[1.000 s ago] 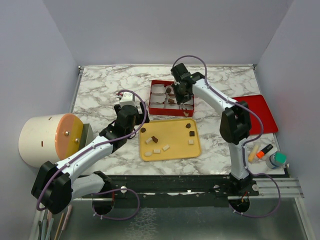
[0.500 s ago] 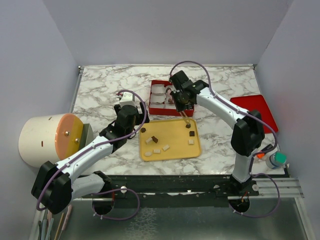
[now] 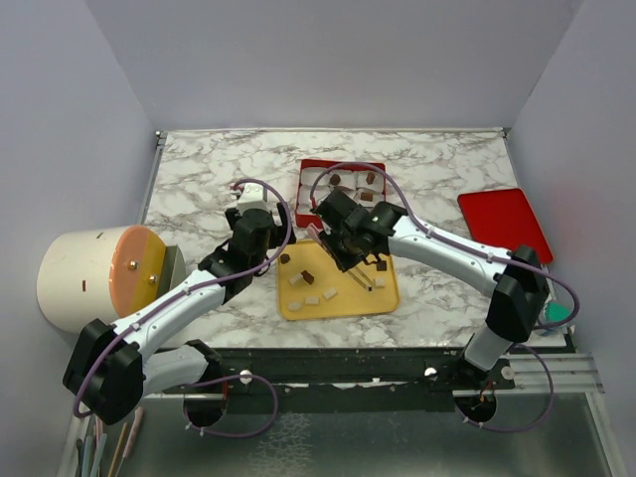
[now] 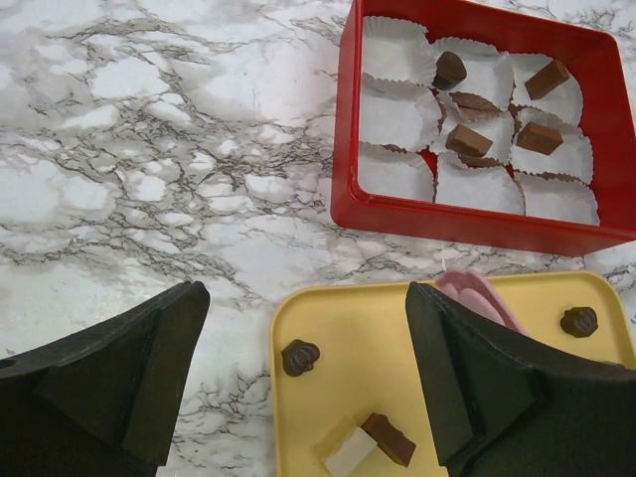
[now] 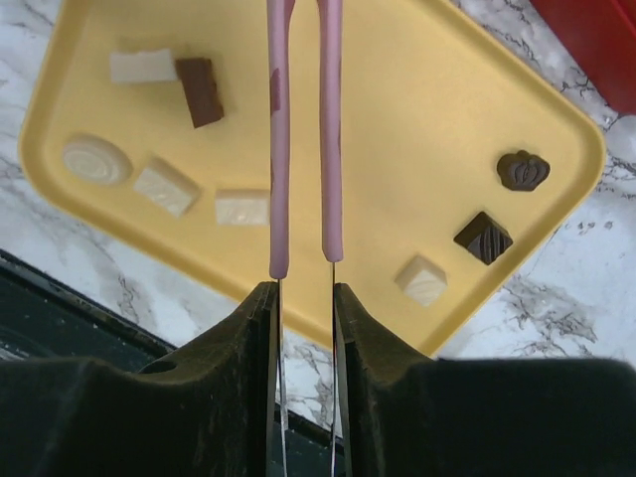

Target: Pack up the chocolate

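right jaws: clamping down on the tweezers (image 5: pixel 280 149), right gripper (image 5: pixel 303 293) hanging over the tray (image 5: pixel 417 129) with the pink arms pointing across it
tweezer tips: running off the bottom of the right wrist view, so can't tell if anything's pinched there. Out of sight in the left wrist view too, hidden behind a finger
left jaws: gaping wide and gripping nothing, left gripper (image 4: pixel 303 298) hovering above the table (image 4: pixel 149 149) right at the tray's corner
on the tray: chocolate (image 5: pixel 199 91) sitting loose, meaning a dark bar touching a white piece (image 5: pixel 142 66), plus a crown-shaped one (image 5: pixel 524 170) and a striped square (image 5: pixel 483 238) over on the other side, with pale bits scattered about
in the box: a few brown pieces already lying in the cups (image 4: pixel 397 114) toward one end of the box (image 4: pixel 350 119), the rest of the cups showing bare white paper
further out: lid (image 3: pixel 502 219) lying flat on the table, well apart from the box
step: probably the pick phase, lining up over the tray for a piece. Packing looking partway done
next move: likely needing a looser squeeze so the tips spread, then settling them either side of one piece, pinching gently and carrying it to a bare cup
watch out: risking a nudge to neighbours, especially that bar pressed against the white piece
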`<act>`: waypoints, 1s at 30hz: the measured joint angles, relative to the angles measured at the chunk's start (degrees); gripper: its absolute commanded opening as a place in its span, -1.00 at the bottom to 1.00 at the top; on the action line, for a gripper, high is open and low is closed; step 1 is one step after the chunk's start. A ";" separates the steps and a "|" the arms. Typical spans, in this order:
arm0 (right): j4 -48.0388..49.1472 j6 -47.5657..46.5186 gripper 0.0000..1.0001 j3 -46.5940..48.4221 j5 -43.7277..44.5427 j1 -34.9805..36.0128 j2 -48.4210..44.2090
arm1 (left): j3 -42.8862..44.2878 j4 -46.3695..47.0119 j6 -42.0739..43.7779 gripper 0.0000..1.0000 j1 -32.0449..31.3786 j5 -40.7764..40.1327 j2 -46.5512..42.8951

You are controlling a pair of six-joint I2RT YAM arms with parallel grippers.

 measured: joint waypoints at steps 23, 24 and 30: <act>-1.25 3.48 -0.22 -9.27 -2.38 7.61 -6.99 | 1.14 -3.67 -0.26 0.88 0.37 -1.66 -1.73; -1.22 3.65 -0.21 -9.38 -2.54 7.91 -7.02 | 1.14 -3.69 -0.28 0.88 0.37 -1.68 -1.73; -1.25 4.31 -0.21 -10.25 -3.06 9.62 -7.10 | 1.14 -4.00 -0.44 0.88 0.44 -1.73 -1.95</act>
